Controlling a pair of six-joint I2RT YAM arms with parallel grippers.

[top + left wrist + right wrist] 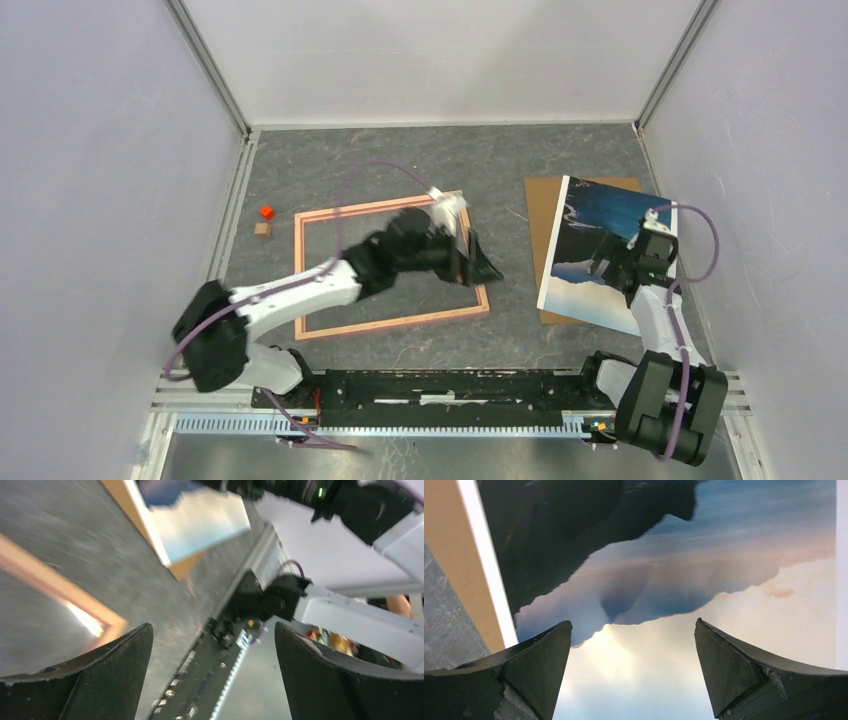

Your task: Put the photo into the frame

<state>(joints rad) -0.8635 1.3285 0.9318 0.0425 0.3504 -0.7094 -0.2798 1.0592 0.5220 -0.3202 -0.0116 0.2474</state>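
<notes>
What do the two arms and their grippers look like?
The left arm and right arm have white links with black joints; a purple cable loops along each. The fingers are black, wedge-shaped, with pale scuffed edges.

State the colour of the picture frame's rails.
The frame is salmon-pink to orange, seen best in the top external view.
</notes>
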